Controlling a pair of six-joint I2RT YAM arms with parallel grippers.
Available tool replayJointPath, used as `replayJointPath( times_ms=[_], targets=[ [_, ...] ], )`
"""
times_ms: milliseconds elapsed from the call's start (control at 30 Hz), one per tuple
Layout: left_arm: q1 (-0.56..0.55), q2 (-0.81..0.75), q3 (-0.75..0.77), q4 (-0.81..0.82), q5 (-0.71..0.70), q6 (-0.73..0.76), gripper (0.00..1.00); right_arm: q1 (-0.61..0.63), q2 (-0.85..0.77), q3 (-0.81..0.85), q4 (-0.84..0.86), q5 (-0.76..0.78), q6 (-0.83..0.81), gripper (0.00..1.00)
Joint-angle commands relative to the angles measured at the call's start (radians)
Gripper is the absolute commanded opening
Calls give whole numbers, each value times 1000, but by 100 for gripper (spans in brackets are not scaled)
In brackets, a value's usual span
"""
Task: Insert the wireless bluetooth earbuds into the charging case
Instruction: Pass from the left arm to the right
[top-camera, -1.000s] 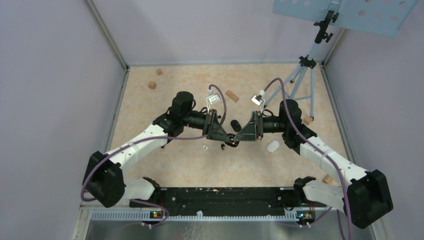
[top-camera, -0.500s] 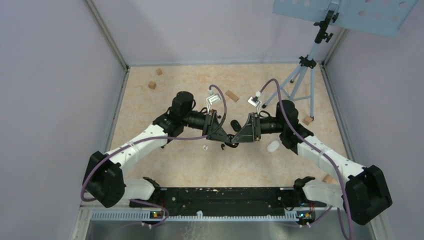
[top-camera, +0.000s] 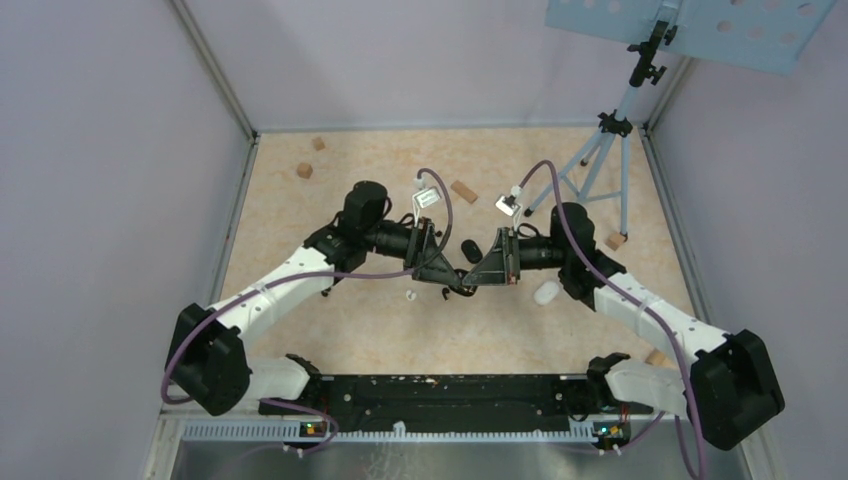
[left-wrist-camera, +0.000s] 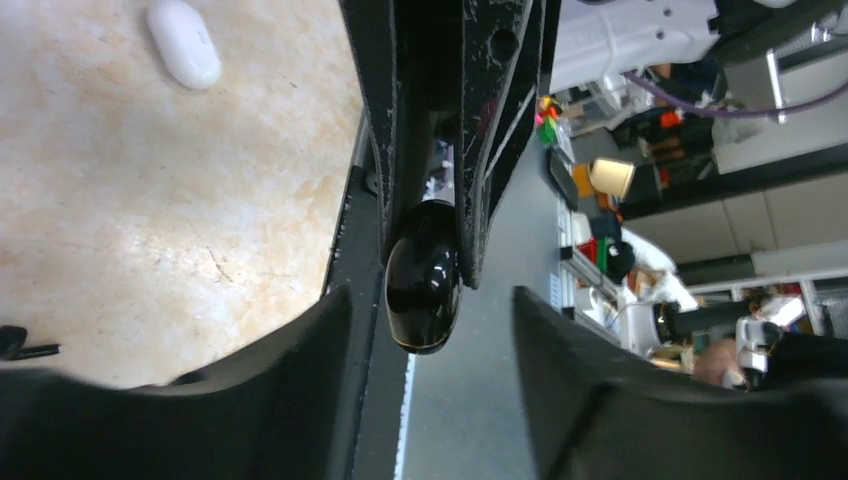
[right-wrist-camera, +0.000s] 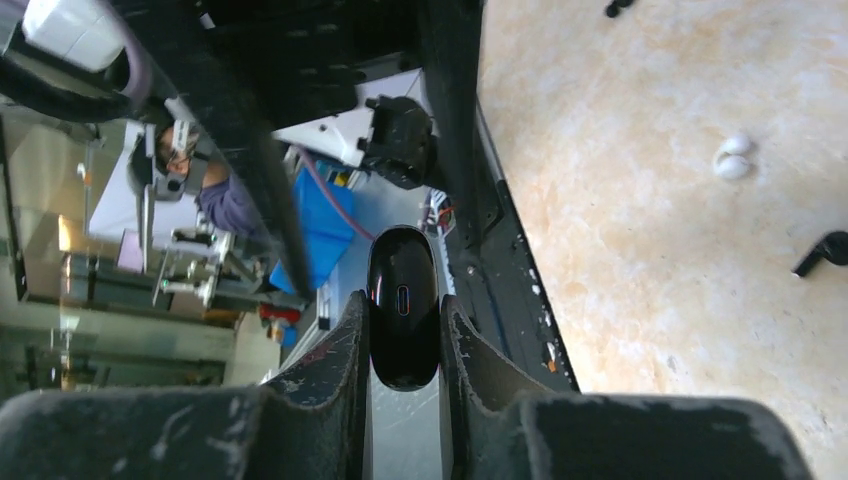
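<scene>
Top view: my left gripper (top-camera: 457, 283) and right gripper (top-camera: 472, 284) meet tip to tip at centre frame, a white earbud (top-camera: 411, 295) on the table (top-camera: 300, 220) just to their left. Left wrist view: my left jaws stand wide, clear of the black charging case (left-wrist-camera: 423, 290) at centre; a black earbud (left-wrist-camera: 15, 342) lies at lower left. Right wrist view: my right jaws clamp that case at lower centre, the white earbud (right-wrist-camera: 733, 160) and black earbud (right-wrist-camera: 825, 250) well apart at right.
</scene>
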Motion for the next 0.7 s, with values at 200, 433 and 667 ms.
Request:
replayJointPath(
  times_ms=[200,433,667],
  targets=[
    [128,-194,-18,-9,-375,-59,99,-32,-160,-150,7,413,274,0],
    [126,-319,-266,202,-568,-336,99,-12,-246,-291,172,640,557,0],
    [62,-285,-350,207,-691,-555,99,37,-171,-292,303,755,597,0]
  ],
)
